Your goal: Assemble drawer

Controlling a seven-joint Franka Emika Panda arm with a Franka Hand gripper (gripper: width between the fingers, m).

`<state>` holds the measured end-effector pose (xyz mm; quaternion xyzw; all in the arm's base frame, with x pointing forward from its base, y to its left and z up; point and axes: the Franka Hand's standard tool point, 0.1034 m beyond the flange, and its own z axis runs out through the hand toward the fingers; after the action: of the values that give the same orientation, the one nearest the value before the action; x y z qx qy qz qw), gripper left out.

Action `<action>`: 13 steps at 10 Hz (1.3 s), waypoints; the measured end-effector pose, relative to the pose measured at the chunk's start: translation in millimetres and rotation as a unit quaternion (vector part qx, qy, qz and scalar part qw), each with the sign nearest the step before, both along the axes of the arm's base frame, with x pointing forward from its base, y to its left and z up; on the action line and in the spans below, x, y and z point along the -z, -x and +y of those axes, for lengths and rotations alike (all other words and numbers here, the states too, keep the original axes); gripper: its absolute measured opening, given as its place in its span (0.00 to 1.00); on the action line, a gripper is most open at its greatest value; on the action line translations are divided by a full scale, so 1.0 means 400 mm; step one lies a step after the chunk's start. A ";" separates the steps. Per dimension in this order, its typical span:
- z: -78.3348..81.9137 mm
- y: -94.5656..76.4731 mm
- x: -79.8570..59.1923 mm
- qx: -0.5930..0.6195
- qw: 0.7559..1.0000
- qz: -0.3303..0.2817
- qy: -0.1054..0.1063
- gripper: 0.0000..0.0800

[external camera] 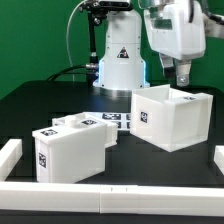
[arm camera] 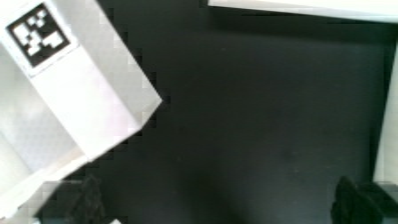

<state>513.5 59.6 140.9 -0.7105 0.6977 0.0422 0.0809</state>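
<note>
The large hollow drawer shell point(external camera: 170, 118) stands open side up on the black table, on the exterior view's right, with a tag on its near-left wall. Two smaller white trays point(external camera: 72, 146) sit close together on the exterior view's left, each with tags. My gripper point(external camera: 179, 72) hangs just above the shell's far side, touching nothing. In the wrist view, my gripper point(arm camera: 217, 205) is open and empty, with dark fingertips point(arm camera: 71, 203) wide apart over bare black table. A white tagged box wall point(arm camera: 71, 90), probably the shell, lies beside them.
The marker board point(external camera: 115, 120) lies flat between the trays and the shell, before the arm's white base point(external camera: 120, 60). Low white border rails run along the front point(external camera: 110, 195), left point(external camera: 8, 150) and right point(external camera: 218, 156). A white edge point(arm camera: 302, 7) shows in the wrist view.
</note>
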 end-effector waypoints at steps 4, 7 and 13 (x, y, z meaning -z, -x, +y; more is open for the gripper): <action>-0.006 0.038 0.011 0.180 0.982 0.034 -0.035 0.81; -0.026 0.084 0.007 0.325 0.941 0.076 -0.053 0.81; -0.020 0.151 0.080 0.317 0.941 0.108 -0.052 0.81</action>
<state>453.1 51.5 109.1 -0.4388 0.8880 0.1273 0.0515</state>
